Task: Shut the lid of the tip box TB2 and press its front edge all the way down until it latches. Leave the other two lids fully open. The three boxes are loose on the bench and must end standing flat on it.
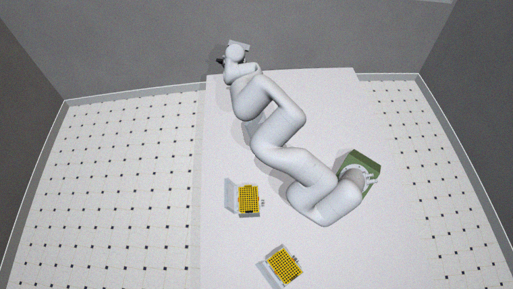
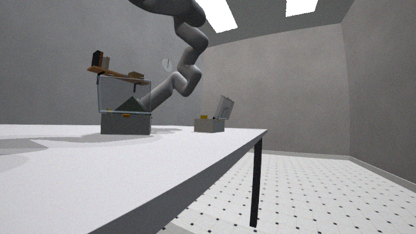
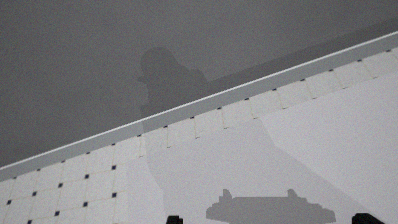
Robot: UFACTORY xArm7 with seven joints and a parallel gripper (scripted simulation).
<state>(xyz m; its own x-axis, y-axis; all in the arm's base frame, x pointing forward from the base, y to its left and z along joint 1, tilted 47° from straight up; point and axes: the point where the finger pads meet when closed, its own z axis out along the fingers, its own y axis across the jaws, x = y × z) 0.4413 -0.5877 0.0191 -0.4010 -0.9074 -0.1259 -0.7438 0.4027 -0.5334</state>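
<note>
Bench (image 1: 322, 118): white, and it carries everything I can see from above. The arm (image 1: 279, 143) rises from a green base (image 1: 362, 163) at the bench's right side. It folds in an S across the middle and reaches to the far edge, with the wrist out past that edge toward the wall.

Two boxes show in the top view. One (image 1: 248, 196) sits mid-bench beside the arm's lower link, its lid (image 1: 230, 195) swung open. The other (image 1: 284, 266) sits near the front edge, turned at an angle, lid (image 1: 263, 273) also open. Both show yellow tip grids and stand well apart from the gripper (image 1: 219, 61).

The gripper's fingertips are spread wide, nothing between them.

Each box has a small dark marking alongside, too small to read, so I cannot tell which is TB2.
</note>
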